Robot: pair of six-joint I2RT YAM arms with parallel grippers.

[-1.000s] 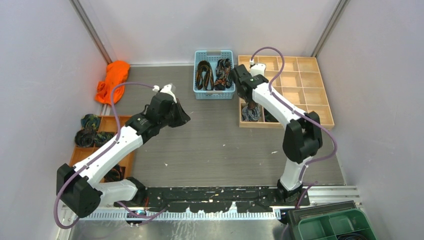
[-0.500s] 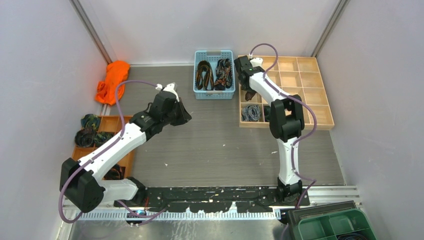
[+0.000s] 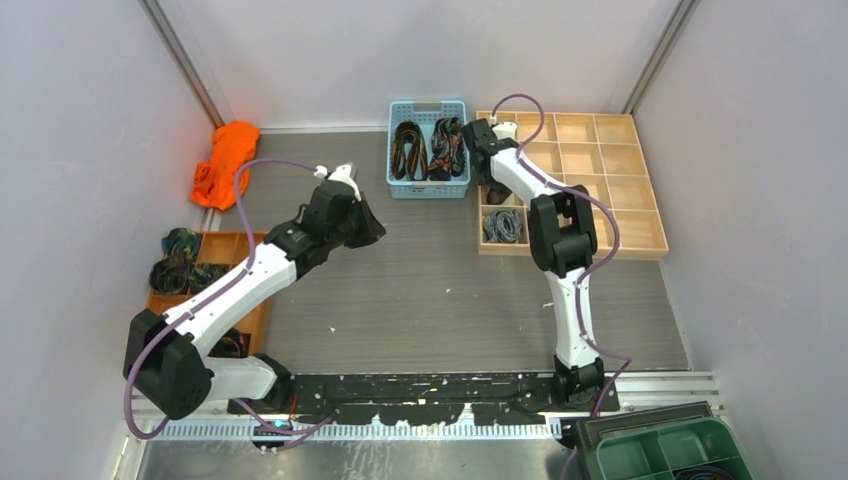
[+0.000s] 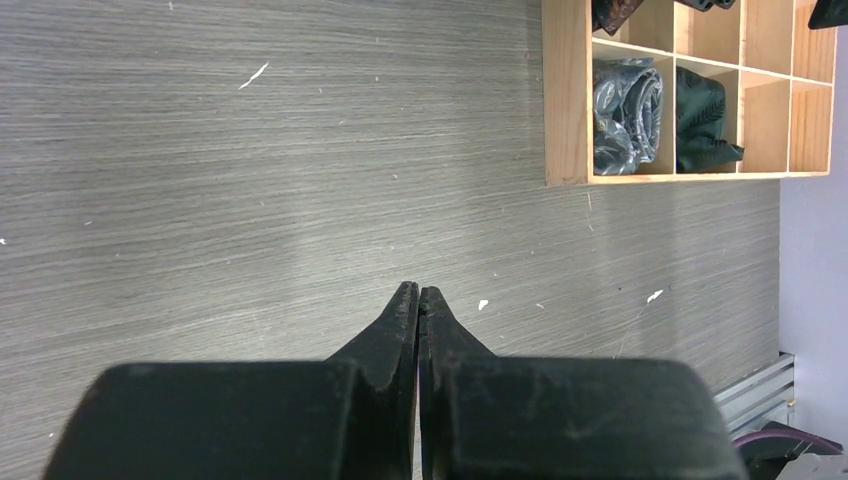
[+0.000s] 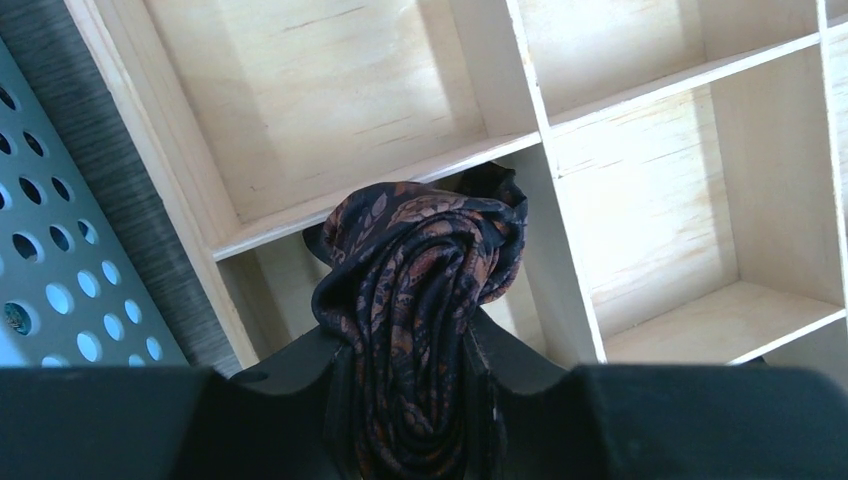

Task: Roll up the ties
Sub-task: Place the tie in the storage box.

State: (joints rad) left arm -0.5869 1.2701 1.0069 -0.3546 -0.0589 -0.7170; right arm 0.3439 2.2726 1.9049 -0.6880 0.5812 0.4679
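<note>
My right gripper (image 5: 412,335) is shut on a coiled brown-maroon paisley tie (image 5: 420,260) and holds it over the left cells of the wooden divided tray (image 5: 350,200). In the top view the right gripper (image 3: 492,180) is at the tray's left column, beside the blue basket (image 3: 392,150) that holds loose ties (image 3: 428,148). A grey coil (image 3: 502,226) lies in the tray's near-left cell; in the left wrist view it (image 4: 627,115) sits beside a dark green coil (image 4: 705,120). My left gripper (image 4: 418,292) is shut and empty over the bare table (image 3: 365,232).
A wooden tray (image 3: 215,245) at the left edge holds more dark ties (image 3: 180,268). A bright orange cloth (image 3: 225,160) lies at the back left. A green bin (image 3: 670,450) stands at the near right corner. Walls close in on both sides.
My right arm has lowered the coiled tie towards the tray's far-left column. The left arm has barely moved.
</note>
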